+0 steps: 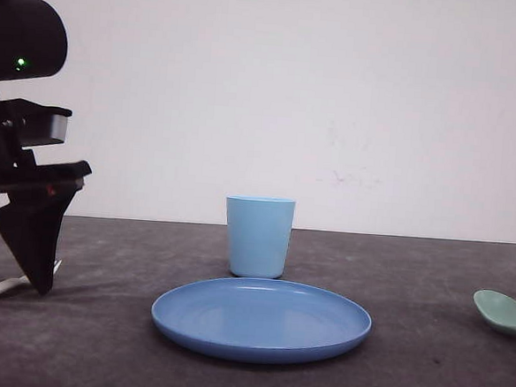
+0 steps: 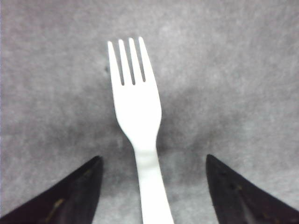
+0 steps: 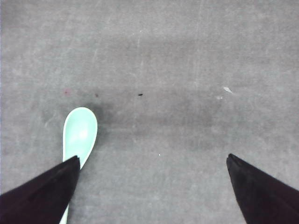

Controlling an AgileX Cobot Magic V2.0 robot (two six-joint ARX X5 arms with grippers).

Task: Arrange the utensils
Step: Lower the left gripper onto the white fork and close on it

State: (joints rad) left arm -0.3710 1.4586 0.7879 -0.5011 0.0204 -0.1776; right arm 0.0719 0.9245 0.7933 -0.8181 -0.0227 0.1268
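We see the small white plastic fork [image 2: 137, 126] lying on the grey table [image 1: 411, 284] between the spread fingers of the left gripper [image 2: 152, 196] — its long axis runs from 6 toward 12 o'clock, tines away. The small mint-green plastic spoon [image 3: 79, 135] sits off at 9 o'clock from the right gripper [image 3: 152, 191] (also wide open), beside one finger. No writing or brand is readable.

Plain white wall [image 1: 336, 93] (faint marks), dark grey table [image 1: 404, 381], even light
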